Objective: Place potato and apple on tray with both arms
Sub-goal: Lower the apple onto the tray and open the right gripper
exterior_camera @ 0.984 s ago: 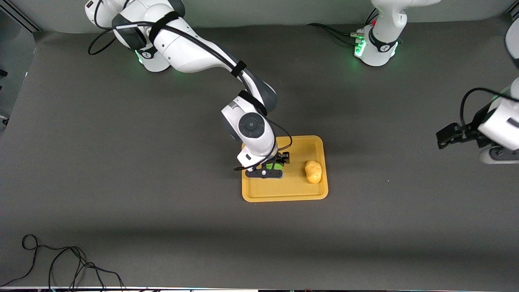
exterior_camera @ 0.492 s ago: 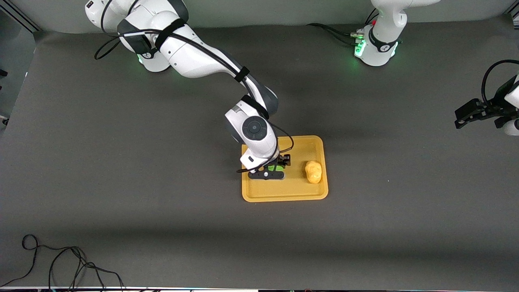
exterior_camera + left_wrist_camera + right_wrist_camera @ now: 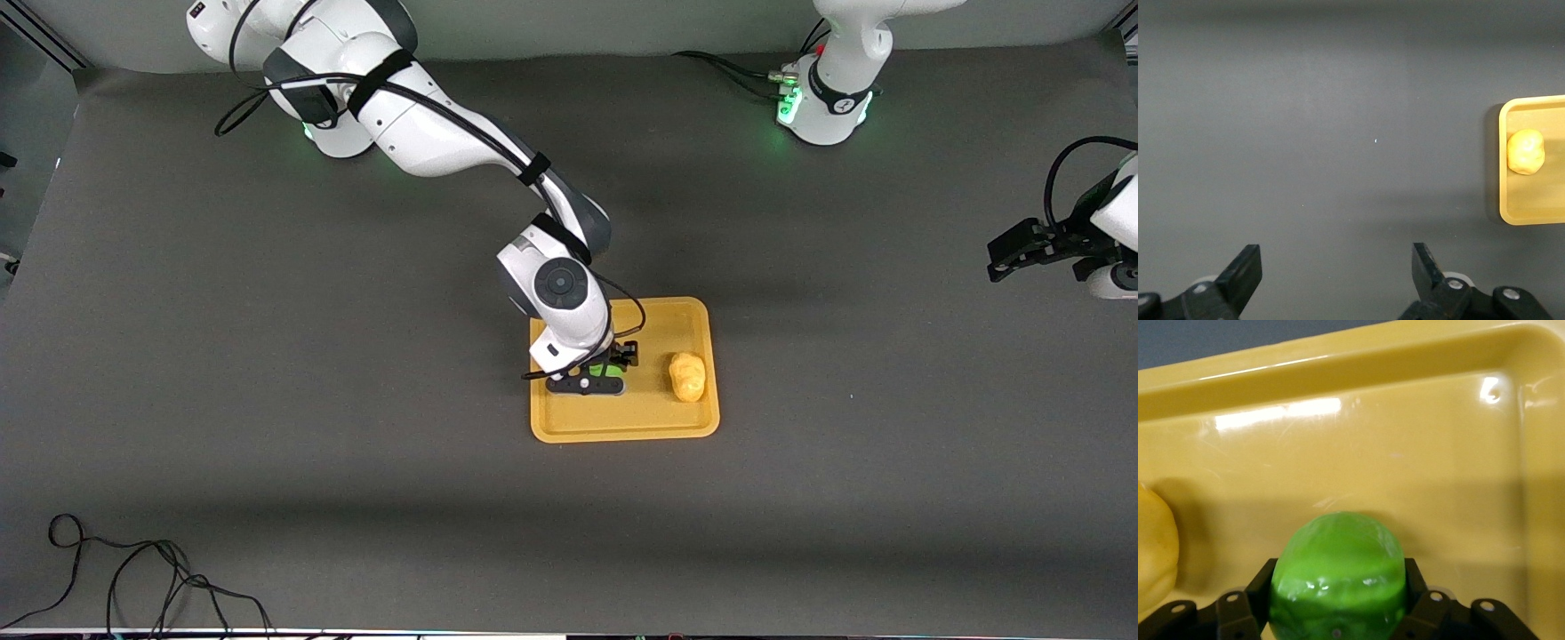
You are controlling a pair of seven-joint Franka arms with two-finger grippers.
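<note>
The yellow-orange tray (image 3: 622, 422) lies mid-table. The potato (image 3: 686, 377) rests on it toward the left arm's end; it also shows in the left wrist view (image 3: 1525, 151) and at the edge of the right wrist view (image 3: 1151, 547). My right gripper (image 3: 603, 366) is low over the tray, shut on the green apple (image 3: 1338, 577), which peeks out green under the hand (image 3: 596, 367). The tray floor (image 3: 1358, 453) lies close beneath the apple. My left gripper (image 3: 1036, 252) is open and empty, raised over bare table at the left arm's end; its fingertips (image 3: 1248, 267) stand wide apart.
A black cable (image 3: 133, 578) coils at the table's front corner toward the right arm's end. The two arm bases (image 3: 822, 98) stand along the table's back edge. Dark grey mat surrounds the tray.
The right gripper has lowered slightly with the apple over the tray. The left arm has drawn back toward its end of the table and stays raised there.
</note>
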